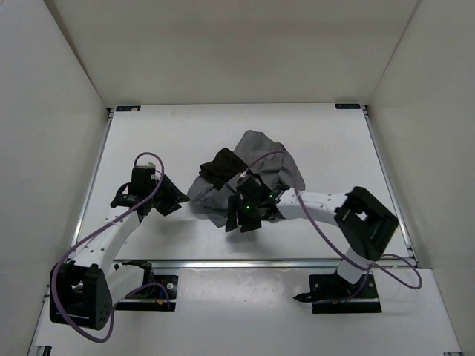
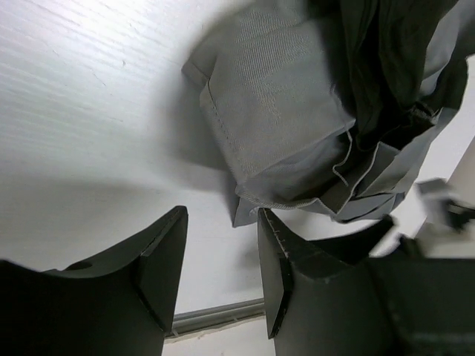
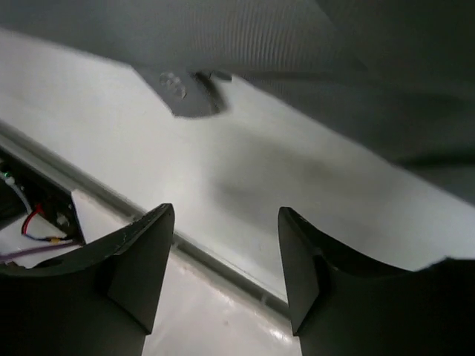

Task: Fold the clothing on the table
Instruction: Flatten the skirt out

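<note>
The table (image 1: 163, 141) is the largest thing here, white and flat, and it spreads under both sets of jaws. On it the clothing (image 1: 256, 159) lies as a crumpled grey heap with a darker bunch on top. It is neither spread flat nor neatly folded, so I judge the folding has barely begun. The heap sits ahead and to the right of the left jaws, and ahead of the right jaws, where it fills the top of the right wrist view.

The right gripper (image 1: 241, 219) hangs over the heap's near edge. Its jaws stand wide, holding nothing, with only bare table between them. The left gripper (image 1: 174, 199) sits low, just beside the heap's left side, its jaws also wide and empty, probably placed there to take a hem. Just ahead of its right finger lies a seamed corner (image 2: 245, 208) of the cloth, which looks like the handiest spot to pinch.
</note>
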You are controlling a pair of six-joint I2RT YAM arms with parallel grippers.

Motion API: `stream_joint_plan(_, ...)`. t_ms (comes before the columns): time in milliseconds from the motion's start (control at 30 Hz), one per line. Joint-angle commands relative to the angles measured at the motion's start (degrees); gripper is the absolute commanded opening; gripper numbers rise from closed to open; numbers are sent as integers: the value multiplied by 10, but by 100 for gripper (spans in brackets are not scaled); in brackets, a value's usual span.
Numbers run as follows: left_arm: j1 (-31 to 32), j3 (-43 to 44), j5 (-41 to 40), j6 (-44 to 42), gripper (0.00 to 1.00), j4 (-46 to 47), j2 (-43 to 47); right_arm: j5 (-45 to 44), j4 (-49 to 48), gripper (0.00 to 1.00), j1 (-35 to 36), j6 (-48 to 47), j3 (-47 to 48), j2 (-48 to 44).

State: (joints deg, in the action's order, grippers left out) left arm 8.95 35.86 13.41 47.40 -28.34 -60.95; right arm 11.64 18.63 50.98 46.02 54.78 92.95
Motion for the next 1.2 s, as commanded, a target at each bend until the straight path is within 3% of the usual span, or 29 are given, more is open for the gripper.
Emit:
stream_joint_plan(0,-17,33,-11,-9,53,-3,16,12,-107,56,1,69,21,55)
stream_joint_plan(100,-30,43,-8,-13,53,-11,17,30,-140,59,-9,80,28,86)
stream_joint_plan(233,-40,39,-6,-17,52,-9,27,7,-112,59,0,74,97,146)
stream_joint_plan(333,-51,39,1,-19,53,-15,29,1,-113,55,-10,74,128,176)
stream_joint_plan(367,-53,39,0,-19,53,-18,29,20,-115,49,-13,75,138,179)
stream_joint_plan(400,-53,41,0,-20,53,-16,31,36,-115,29,-15,73,144,189)
stream_joint_plan(433,-60,40,5,-28,53,-21,36,39,-98,1,-18,69,158,197)
stream_joint_plan(533,-75,54,7,-39,53,-32,32,30,-9,0,-17,25,218,170)
stream_joint_plan(667,-89,84,-5,-51,54,-42,16,98,220,0,-32,-106,540,236)
stream_joint_plan(733,-123,106,12,-53,54,-45,6,84,379,0,-40,-141,841,306)
stream_joint_plan(800,-133,128,15,-53,54,-53,5,62,459,0,-59,-127,1009,337)
stream_joint_plan(833,-133,136,17,-52,54,-57,5,71,498,0,-69,-119,1034,335)
stream_joint_plan(933,-133,143,21,-50,54,-63,10,42,585,0,-79,-158,934,308)
stream_joint_plan(1000,-133,141,21,-56,53,-66,14,-27,565,0,-35,-175,797,255)
stream_joint_plan(1067,-132,140,7,-65,55,-84,24,-19,427,0,-31,-145,522,134)
stream_joint_plan(1100,-125,139,-3,-71,54,-87,27,23,382,0,-46,-135,454,97)
stream_joint_plan(1167,-121,129,-15,-80,55,-97,36,76,236,0,-76,-82,230,-22)
